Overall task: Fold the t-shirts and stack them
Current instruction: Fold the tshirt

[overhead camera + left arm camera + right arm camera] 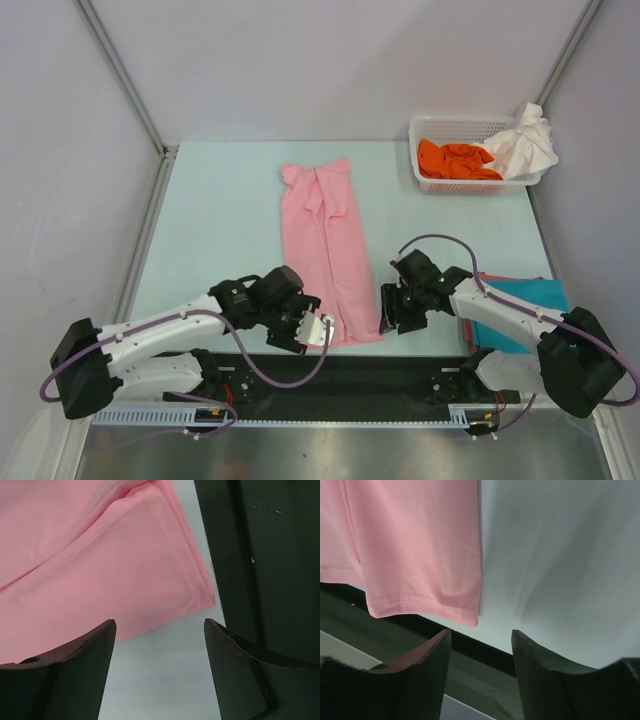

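A light pink t-shirt [325, 250] lies folded into a long strip down the middle of the table. My left gripper [318, 330] stands open just off its near left corner. In the left wrist view the pink t-shirt [90, 555] lies just beyond my left gripper [160, 630], with its edge partly between the fingertips. My right gripper [388, 310] is closing by the near right corner. In the right wrist view the pink hem [415, 545] ends just above my right gripper [480, 635], untouched. A folded teal t-shirt [530, 298] lies under the right arm. Orange [455, 160] and white [525, 145] t-shirts fill the basket.
The white lattice basket [440, 122] stands at the back right corner. A black strip [380, 372] runs along the table's near edge, seen beside the left fingers as a dark band [270, 555]. Grey walls enclose the table on three sides.
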